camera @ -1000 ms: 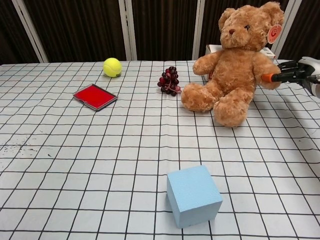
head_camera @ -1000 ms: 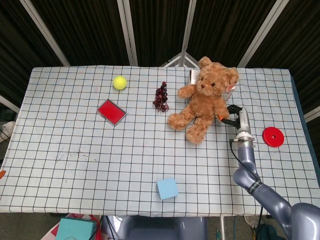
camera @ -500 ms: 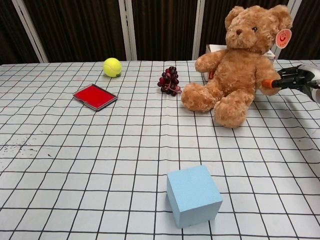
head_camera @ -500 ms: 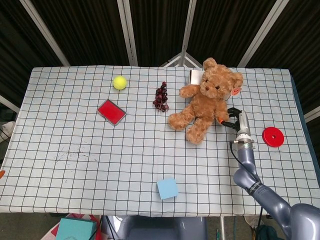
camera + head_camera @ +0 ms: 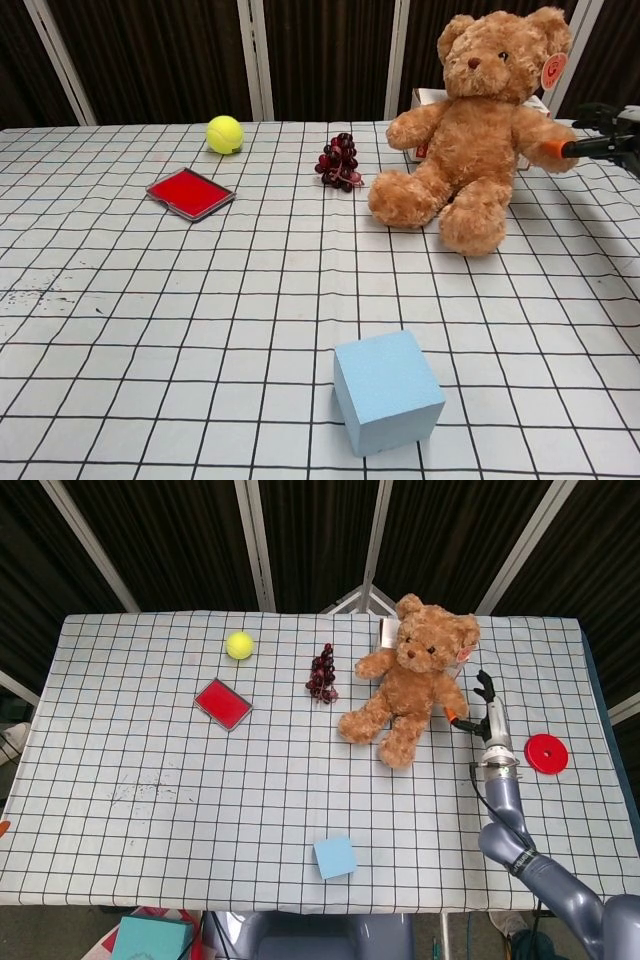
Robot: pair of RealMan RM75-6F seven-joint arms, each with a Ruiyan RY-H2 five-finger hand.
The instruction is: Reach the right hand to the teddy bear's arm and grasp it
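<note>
The brown teddy bear (image 5: 410,685) sits at the back right of the checked table, leaning slightly; the chest view shows the teddy bear (image 5: 480,130) too. Its arm (image 5: 540,140) on my right side stretches out sideways. My right hand (image 5: 482,708) is just right of that arm, and an orange-tipped finger (image 5: 556,150) meets the paw's end. The hand seems to release the paw while its other fingers (image 5: 485,685) spread upward. In the chest view the right hand (image 5: 605,140) is cut off by the frame edge. Neither view shows my left hand.
A yellow tennis ball (image 5: 239,645), a red flat case (image 5: 222,702) and dark grapes (image 5: 322,673) lie left of the bear. A white box (image 5: 388,632) stands behind it. A red disc (image 5: 546,753) lies right of my forearm. A blue cube (image 5: 335,857) sits near the front edge.
The right hand has risen and shifted right, drawing the bear's arm outward. The bear rocked toward the hand, then settled back, shifted slightly right.
</note>
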